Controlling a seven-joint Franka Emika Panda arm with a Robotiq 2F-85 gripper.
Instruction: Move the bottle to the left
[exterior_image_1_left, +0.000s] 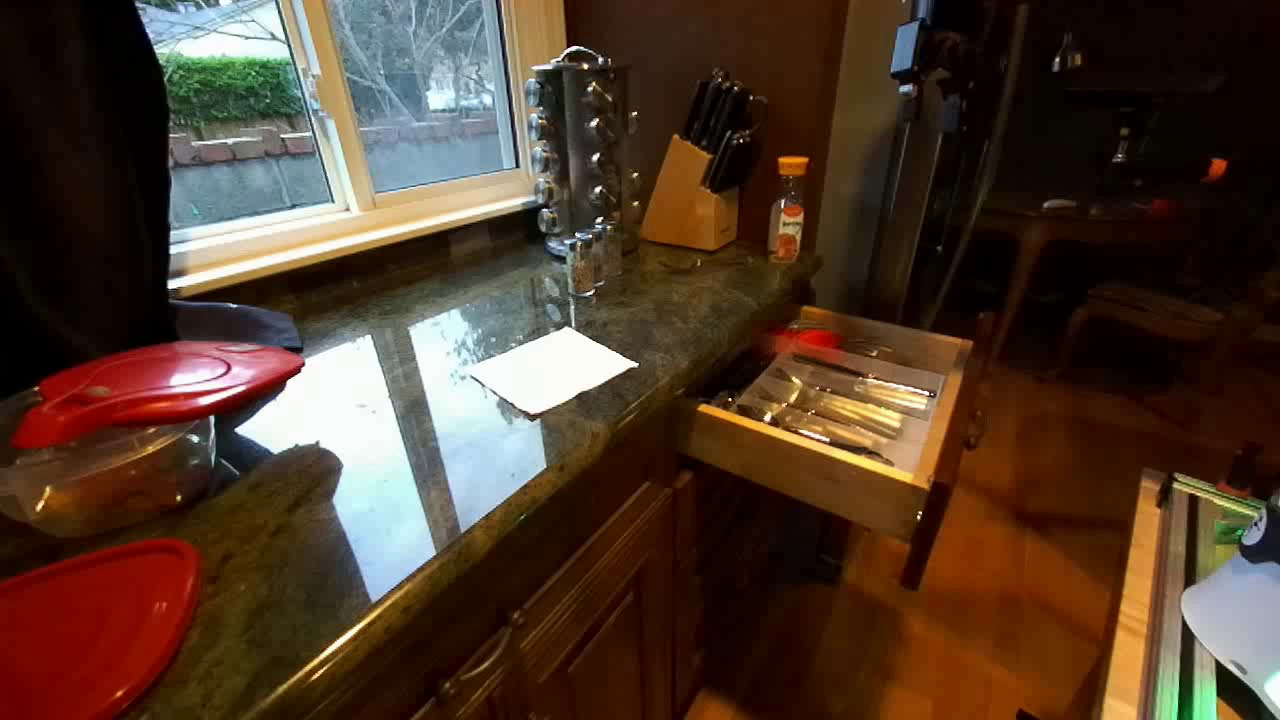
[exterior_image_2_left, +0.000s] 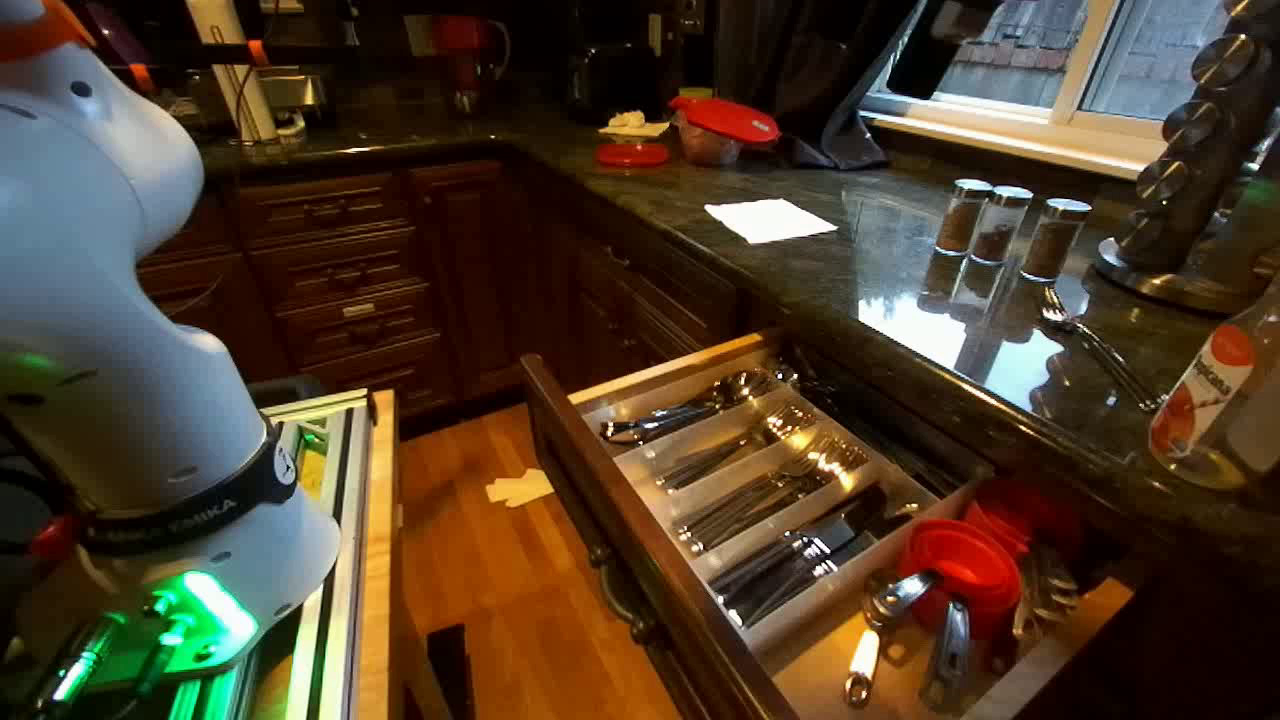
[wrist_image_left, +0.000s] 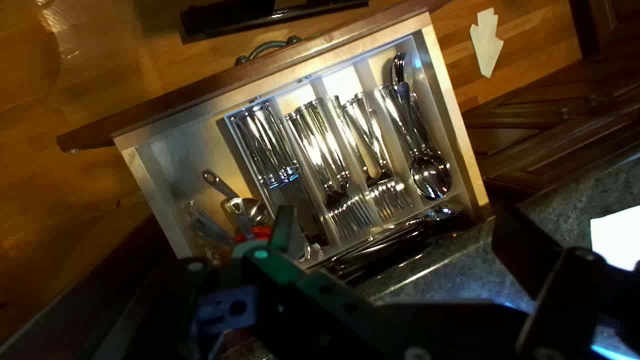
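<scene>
Outside the spread jaws, the bottle (exterior_image_1_left: 787, 222) stands upright on the table (exterior_image_1_left: 690, 305), likely steady enough to need no hold yet

One bottle (exterior_image_1_left: 788, 222), three freestanding jars (exterior_image_2_left: 1000, 228), one knife block (exterior_image_1_left: 688, 200)

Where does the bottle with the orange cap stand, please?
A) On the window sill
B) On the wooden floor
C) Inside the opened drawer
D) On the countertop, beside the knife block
D: in an exterior view, the bottle stands upright on the countertop, beside the knife block.
</scene>
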